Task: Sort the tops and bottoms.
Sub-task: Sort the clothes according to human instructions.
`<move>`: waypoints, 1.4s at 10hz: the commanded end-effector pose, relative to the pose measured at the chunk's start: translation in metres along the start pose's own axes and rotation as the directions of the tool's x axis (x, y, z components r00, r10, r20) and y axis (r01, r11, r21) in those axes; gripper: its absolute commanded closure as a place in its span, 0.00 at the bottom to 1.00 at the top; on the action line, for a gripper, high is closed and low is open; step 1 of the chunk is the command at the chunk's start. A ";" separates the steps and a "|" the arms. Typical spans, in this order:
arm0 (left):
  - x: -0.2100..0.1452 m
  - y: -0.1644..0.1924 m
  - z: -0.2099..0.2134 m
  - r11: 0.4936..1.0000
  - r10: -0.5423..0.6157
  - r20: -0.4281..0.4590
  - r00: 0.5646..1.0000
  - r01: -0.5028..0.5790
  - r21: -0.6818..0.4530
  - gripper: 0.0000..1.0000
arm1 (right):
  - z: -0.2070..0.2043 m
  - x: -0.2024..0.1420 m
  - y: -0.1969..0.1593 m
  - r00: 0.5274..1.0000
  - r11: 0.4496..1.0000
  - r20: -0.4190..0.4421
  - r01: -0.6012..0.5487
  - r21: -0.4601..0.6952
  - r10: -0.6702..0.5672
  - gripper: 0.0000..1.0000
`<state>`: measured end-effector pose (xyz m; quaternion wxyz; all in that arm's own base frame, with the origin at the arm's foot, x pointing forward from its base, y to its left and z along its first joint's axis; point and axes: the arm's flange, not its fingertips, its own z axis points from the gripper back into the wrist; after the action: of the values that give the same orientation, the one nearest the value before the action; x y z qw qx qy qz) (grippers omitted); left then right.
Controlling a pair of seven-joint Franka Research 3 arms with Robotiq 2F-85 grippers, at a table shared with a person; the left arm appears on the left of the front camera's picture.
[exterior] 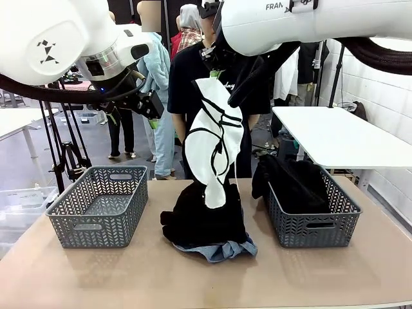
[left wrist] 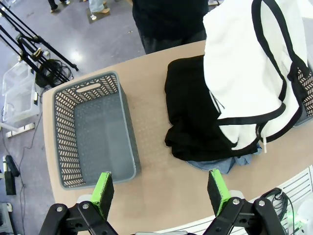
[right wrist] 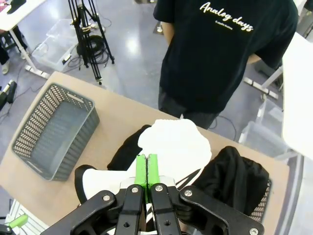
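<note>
My right gripper (exterior: pixel 215 73) is high over the table's middle, shut on the top of a white garment with thin black piping (exterior: pixel 215 148) that hangs down to the pile below. In the right wrist view its green pads (right wrist: pixel 146 169) are pressed together on the white cloth (right wrist: pixel 176 144). On the table lies a black garment (exterior: pixel 203 219) on top of a faded denim one (exterior: pixel 222 250). Another black garment (exterior: pixel 293 177) is heaped in the right basket (exterior: pixel 315 226). My left gripper (left wrist: pixel 160 191) hovers open and holds nothing, high above the left basket (left wrist: pixel 93 127).
The grey left basket (exterior: pixel 100 206) has nothing in it. A person in a black T-shirt with white lettering (right wrist: pixel 220 49) stands at the far edge. A white table (exterior: pixel 335 135) is at the back right, and tripods (left wrist: pixel 29 54) stand on the floor at the left.
</note>
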<state>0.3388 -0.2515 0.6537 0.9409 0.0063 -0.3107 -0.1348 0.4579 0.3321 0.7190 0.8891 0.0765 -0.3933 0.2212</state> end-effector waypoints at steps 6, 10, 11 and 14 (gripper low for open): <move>-0.001 0.003 -0.001 1.000 0.001 0.013 1.000 -0.001 -0.006 0.00 | 0.002 0.000 -0.001 1.000 1.000 0.002 0.000 -0.002 0.000 1.00; -0.001 0.003 -0.001 1.000 0.001 0.013 1.000 -0.001 -0.006 0.00 | 0.002 0.000 -0.001 1.000 1.000 0.002 0.000 -0.002 0.000 1.00; -0.001 0.003 -0.001 1.000 0.001 0.013 1.000 -0.001 -0.006 0.00 | 0.002 0.000 -0.001 1.000 1.000 0.002 0.000 -0.002 0.000 1.00; -0.001 0.003 -0.001 1.000 0.001 0.013 1.000 -0.001 -0.006 0.00 | 0.002 0.000 -0.001 1.000 1.000 0.002 0.000 -0.002 0.000 1.00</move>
<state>0.3388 -0.2515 0.6537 0.9409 0.0063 -0.3107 -0.1348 0.4579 0.3321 0.7190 0.8891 0.0765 -0.3933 0.2212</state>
